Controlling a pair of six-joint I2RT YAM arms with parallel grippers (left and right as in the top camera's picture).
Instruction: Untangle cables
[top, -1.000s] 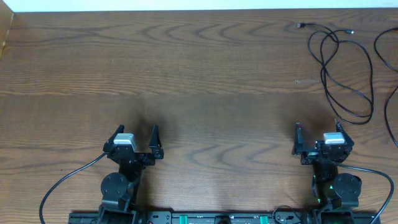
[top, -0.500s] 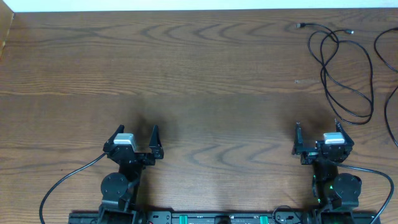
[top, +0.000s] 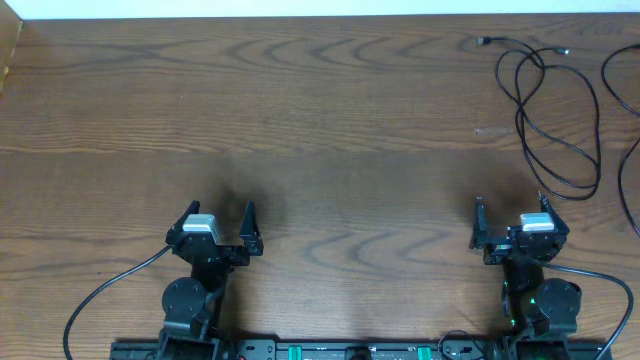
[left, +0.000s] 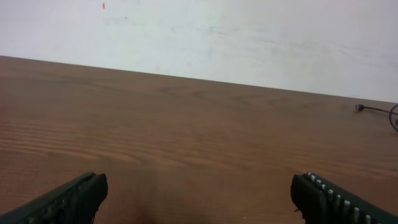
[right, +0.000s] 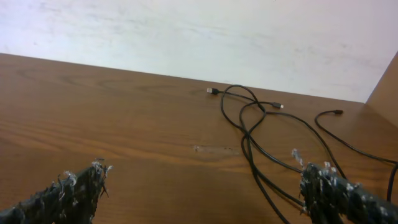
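Thin black cables (top: 556, 110) lie looped over one another at the far right of the wooden table; they also show in the right wrist view (right: 261, 134), with small plug ends at the far side. A plug end shows at the right edge of the left wrist view (left: 360, 108). A second black cable (top: 625, 120) runs along the right edge. No white cable is in view. My left gripper (top: 218, 222) is open and empty near the front edge, far from the cables. My right gripper (top: 511, 214) is open and empty, just in front of the cable loops.
The wooden table (top: 300, 130) ends at a white wall at the back. The arms' own thick black cables (top: 100, 295) curve along the front edge by the bases. A small scuff mark (top: 492, 130) lies left of the loops.
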